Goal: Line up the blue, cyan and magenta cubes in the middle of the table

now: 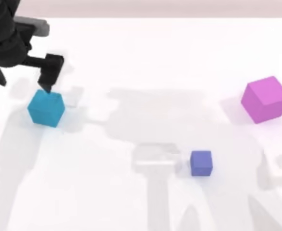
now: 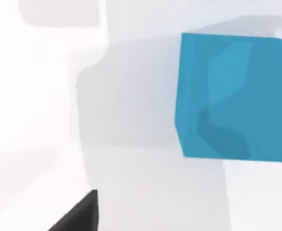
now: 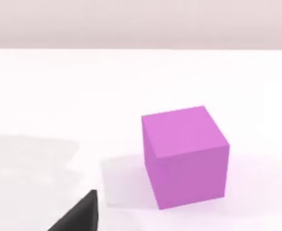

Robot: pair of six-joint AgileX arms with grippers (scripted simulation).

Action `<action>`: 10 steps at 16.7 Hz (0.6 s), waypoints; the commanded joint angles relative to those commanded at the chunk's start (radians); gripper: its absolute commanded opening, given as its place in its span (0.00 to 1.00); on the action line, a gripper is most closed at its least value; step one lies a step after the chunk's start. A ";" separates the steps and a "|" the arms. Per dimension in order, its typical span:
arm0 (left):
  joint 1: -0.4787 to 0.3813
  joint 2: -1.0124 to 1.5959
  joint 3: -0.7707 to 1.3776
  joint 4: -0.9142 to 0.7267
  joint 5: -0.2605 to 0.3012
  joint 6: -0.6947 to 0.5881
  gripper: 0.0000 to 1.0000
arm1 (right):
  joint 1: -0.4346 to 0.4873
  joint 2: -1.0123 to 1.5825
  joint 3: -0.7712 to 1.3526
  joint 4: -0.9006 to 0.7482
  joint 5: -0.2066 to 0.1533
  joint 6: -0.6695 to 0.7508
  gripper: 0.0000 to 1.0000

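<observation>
The blue cube [image 1: 201,162], cyan cube [image 1: 46,108] and magenta cube [image 1: 265,99] all look smooth and not shiny. The white table [image 1: 145,62] looks smooth and flat.

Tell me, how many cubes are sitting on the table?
3. The cyan cube is at the table's left, just under the left gripper. The magenta cube is at the far right. The blue cube is nearer the middle. None looks hidden.

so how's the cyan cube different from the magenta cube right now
Size: the cyan cube is smaller than the magenta cube.
Place: the cyan cube sits at the table's left side, the magenta cube at its right.
Company: the left pincer hangs just above the cyan cube's far edge; nothing is near the magenta cube in the top view.
Both are plain matte cubes resting flat on the table.
</observation>
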 joint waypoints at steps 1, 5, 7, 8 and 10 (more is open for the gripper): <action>-0.004 0.054 0.052 -0.032 0.000 0.003 1.00 | -0.037 -0.046 -0.031 0.036 0.002 -0.019 1.00; -0.014 0.181 0.181 -0.105 -0.001 0.010 1.00 | -0.131 -0.164 -0.094 0.124 0.005 -0.059 1.00; -0.015 0.189 0.189 -0.109 -0.001 0.010 1.00 | -0.137 -0.171 -0.097 0.129 0.006 -0.061 1.00; -0.015 0.189 0.189 -0.109 -0.001 0.010 1.00 | -0.137 -0.171 -0.097 0.129 0.006 -0.061 1.00; -0.009 0.187 0.186 -0.107 -0.001 0.010 1.00 | -0.137 -0.171 -0.097 0.129 0.006 -0.061 1.00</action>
